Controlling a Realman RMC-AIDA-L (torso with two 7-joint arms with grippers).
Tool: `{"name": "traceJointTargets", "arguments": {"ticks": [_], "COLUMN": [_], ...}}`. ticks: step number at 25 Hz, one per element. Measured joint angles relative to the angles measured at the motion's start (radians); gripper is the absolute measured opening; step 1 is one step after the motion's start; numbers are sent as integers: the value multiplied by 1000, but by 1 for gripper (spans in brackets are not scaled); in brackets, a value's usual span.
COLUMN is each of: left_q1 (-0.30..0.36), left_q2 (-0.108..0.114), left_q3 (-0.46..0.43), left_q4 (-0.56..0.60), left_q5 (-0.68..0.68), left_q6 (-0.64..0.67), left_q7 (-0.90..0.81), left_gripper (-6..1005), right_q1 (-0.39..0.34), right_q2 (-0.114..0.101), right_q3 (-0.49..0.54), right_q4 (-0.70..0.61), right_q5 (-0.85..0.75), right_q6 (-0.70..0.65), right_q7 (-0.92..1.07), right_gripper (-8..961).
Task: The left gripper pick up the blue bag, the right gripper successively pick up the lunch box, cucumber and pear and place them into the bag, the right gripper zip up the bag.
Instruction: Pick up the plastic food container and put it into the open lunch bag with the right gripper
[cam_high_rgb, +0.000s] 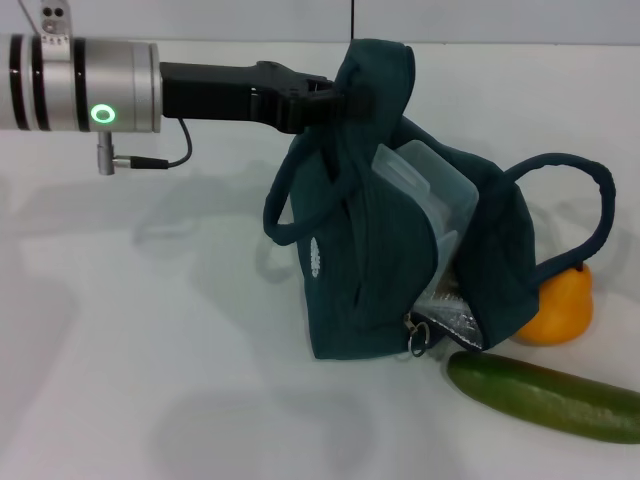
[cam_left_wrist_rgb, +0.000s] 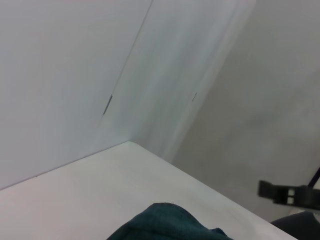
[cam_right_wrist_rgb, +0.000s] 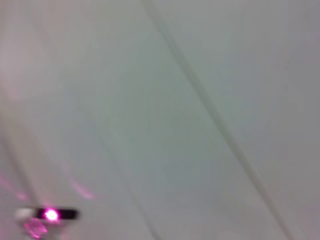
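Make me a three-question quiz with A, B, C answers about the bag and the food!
1. Where is the lunch box?
A. Inside the blue bag
B. Beside the bag
C. Under the cucumber

2. How many foods lie outside the bag?
A. None
B. Two
C. Four

3. What is the left gripper doing?
A. Hanging free
B. Pressing the table
C. Holding the bag's top

Answers: 1 A, its clear lid pokes from the opening. 2 B, the cucumber and pear rest on the table. 3 C, its fingers pinch the fabric.
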Motion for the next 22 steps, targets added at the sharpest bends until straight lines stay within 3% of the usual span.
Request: {"name": "traceJointTargets", "arguments": {"ticks": [12, 17, 22], "left_q1": [-13, -13, -13], "left_q2": [-17, -19, -20], "left_q3": [0, 0, 0], "left_q4": [1, 1, 1], "left_q5": [0, 0, 0], "left_q6": [-23, -26, -26], "left_q7": [17, 24, 24], "left_gripper": [77, 77, 76], "right_q1": [4, 48, 108], "right_q2": [24, 30, 22], "right_q3": [9, 0, 0], "right_q4": [38, 69, 127], "right_q5": [-90, -95, -127], "right_q6": [201, 220, 230], "right_q7": [6, 8, 36], "right_gripper": [597, 597, 596]}}
